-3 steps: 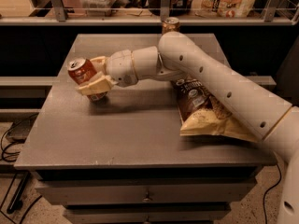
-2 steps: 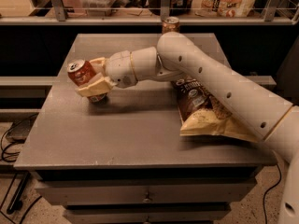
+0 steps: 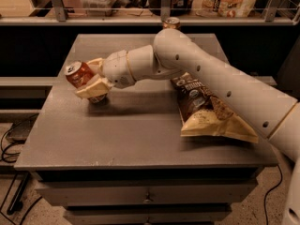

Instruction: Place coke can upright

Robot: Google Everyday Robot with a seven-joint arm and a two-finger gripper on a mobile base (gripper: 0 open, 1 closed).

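At the table's nine o'clock, the gripper releases the light, slick, dentable can mid-body, top tilted toward ten.

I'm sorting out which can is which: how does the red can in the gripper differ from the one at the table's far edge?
The coke can is red with white markings; the far can looks brown and gold. The coke can is tilted, top leaning toward the picture's left, being released by the gripper; the far can stands upright and free, partly hidden behind the arm. Both are small soda cans.
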